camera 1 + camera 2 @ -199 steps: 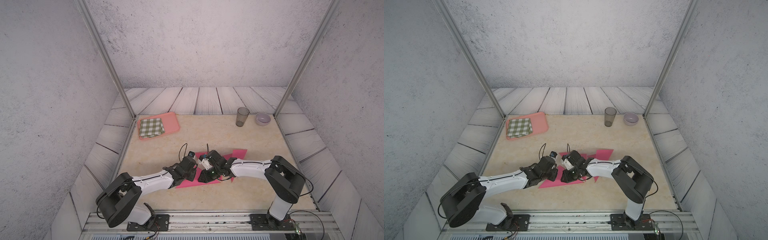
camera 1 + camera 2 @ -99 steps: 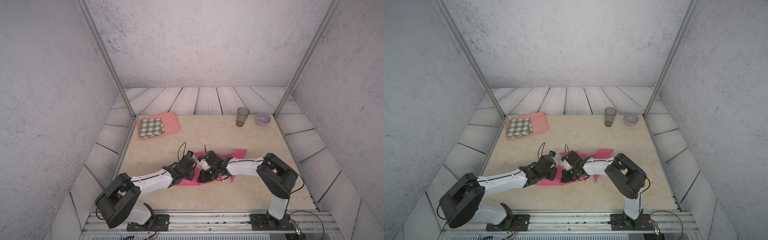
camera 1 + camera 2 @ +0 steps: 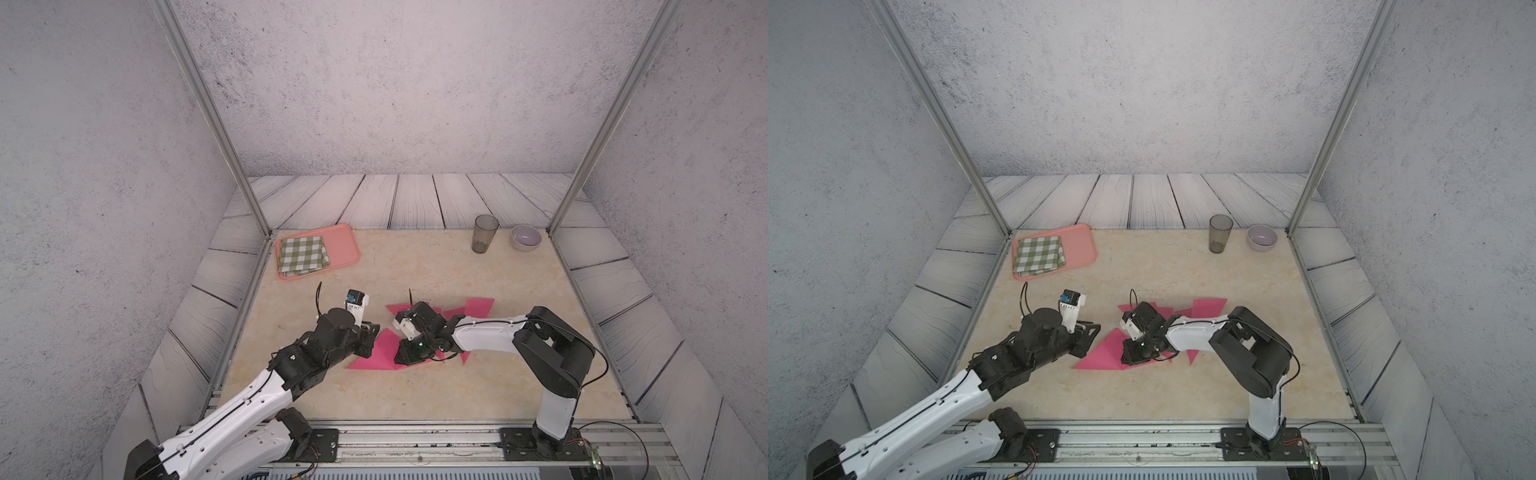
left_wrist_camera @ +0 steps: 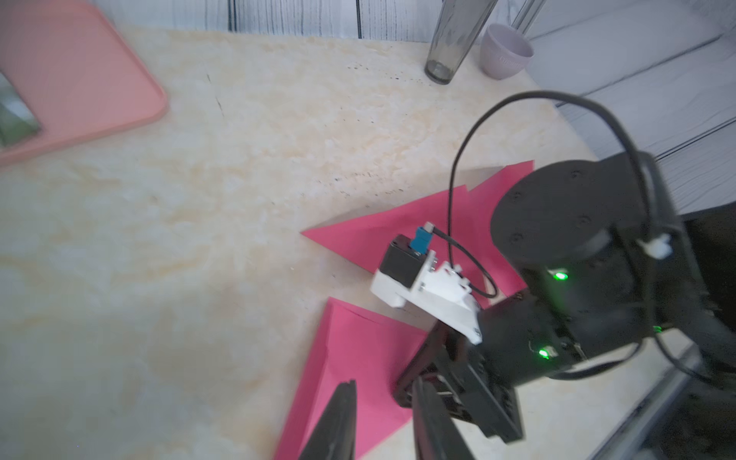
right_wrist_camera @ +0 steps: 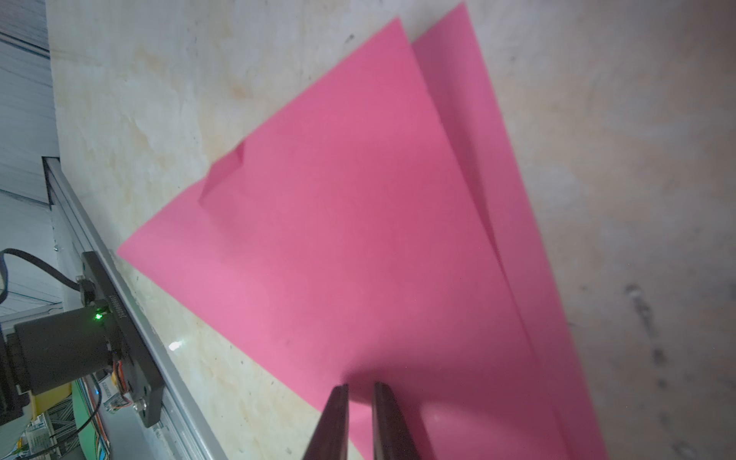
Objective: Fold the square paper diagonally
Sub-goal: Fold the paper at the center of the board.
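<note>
The pink paper (image 3: pixel 374 353) (image 3: pixel 1100 354) lies folded on the beige table, its top layer a triangle with a second layer showing past one edge (image 5: pixel 498 159). My right gripper (image 3: pixel 401 356) (image 3: pixel 1128 360) points down onto the paper near its front edge. Its tips (image 5: pixel 360 385) rest on the sheet with a narrow gap and nothing between them. My left gripper (image 3: pixel 369 334) (image 3: pixel 1090 336) hovers by the paper's left corner. Its fingers (image 4: pixel 384 384) stand a little apart over the sheet, holding nothing.
A pink tray (image 3: pixel 345 245) with a green checked cloth (image 3: pixel 303 255) sits at the back left. A grey tumbler (image 3: pixel 484 232) and a lilac bowl (image 3: pixel 525 237) stand at the back right. Metal posts rise at both back corners, and a rail runs along the front.
My left gripper has drawn back to the left, off the middle of the paper, and the arm has lifted. My right gripper has stayed pressed on the paper, its jaws a little narrower.
</note>
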`<act>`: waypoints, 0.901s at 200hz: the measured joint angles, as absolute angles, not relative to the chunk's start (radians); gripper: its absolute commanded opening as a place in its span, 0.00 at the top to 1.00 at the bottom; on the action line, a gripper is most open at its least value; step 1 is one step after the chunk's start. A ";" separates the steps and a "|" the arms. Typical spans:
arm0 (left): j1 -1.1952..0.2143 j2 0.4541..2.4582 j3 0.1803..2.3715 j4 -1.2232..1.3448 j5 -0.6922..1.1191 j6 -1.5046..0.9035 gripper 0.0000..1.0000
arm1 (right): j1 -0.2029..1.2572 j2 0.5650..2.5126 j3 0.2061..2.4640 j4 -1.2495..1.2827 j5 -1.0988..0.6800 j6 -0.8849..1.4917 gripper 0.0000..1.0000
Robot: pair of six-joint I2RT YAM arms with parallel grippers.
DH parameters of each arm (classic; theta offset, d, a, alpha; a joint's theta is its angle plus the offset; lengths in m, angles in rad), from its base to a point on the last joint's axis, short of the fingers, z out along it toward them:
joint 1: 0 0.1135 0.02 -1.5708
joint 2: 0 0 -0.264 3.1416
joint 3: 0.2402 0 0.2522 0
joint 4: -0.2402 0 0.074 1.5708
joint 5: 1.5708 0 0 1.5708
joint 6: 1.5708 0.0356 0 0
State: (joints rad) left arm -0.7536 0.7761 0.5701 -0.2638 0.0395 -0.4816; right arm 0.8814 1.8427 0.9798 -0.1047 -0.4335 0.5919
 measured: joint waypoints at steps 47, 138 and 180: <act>-0.754 0.699 0.323 -0.124 0.131 -0.588 1.00 | 0.880 1.841 0.969 -0.084 -0.435 0.592 0.83; -0.754 1.142 0.410 0.022 0.155 -0.599 1.00 | 0.880 1.841 0.967 -0.080 -0.435 0.592 0.84; -0.754 1.235 0.429 0.056 0.152 -0.599 1.00 | 0.880 1.841 0.968 -0.082 -0.434 0.593 0.84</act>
State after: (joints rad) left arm -0.7536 1.2350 0.4294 0.0555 0.1516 -0.5987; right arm 0.8799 1.8412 0.9676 -0.0818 -0.4343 0.5930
